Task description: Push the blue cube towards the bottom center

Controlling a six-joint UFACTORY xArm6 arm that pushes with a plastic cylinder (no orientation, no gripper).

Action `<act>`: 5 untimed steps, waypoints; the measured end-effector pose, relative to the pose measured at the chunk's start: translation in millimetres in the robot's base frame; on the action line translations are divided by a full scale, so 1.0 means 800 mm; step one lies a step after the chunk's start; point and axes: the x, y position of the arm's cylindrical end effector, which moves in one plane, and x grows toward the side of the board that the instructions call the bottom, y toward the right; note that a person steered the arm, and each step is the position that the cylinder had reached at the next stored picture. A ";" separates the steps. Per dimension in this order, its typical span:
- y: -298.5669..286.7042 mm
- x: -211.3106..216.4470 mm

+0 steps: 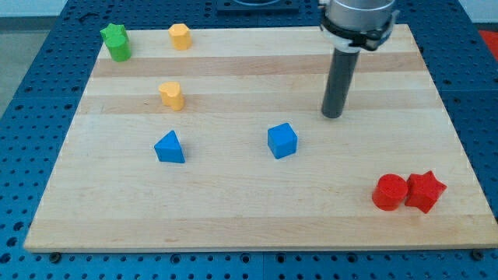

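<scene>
The blue cube (282,141) sits near the middle of the board (233,218). My tip (333,115) rests apart from it, toward the view's upper right, touching no block. A blue wedge (170,147) lies to its left; a red cylinder (389,191) and what looks like a red star (425,191) touch at lower right.

So the arm is just a straight rod (339,82), dark grey, round and smooth, same width all the way down to my tip (333,115), which ends flat. Up top it plugs into a wider silvery-grey collar (359,15) with a black band round its lower edge.
</scene>
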 end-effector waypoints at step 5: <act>-0.200 0.071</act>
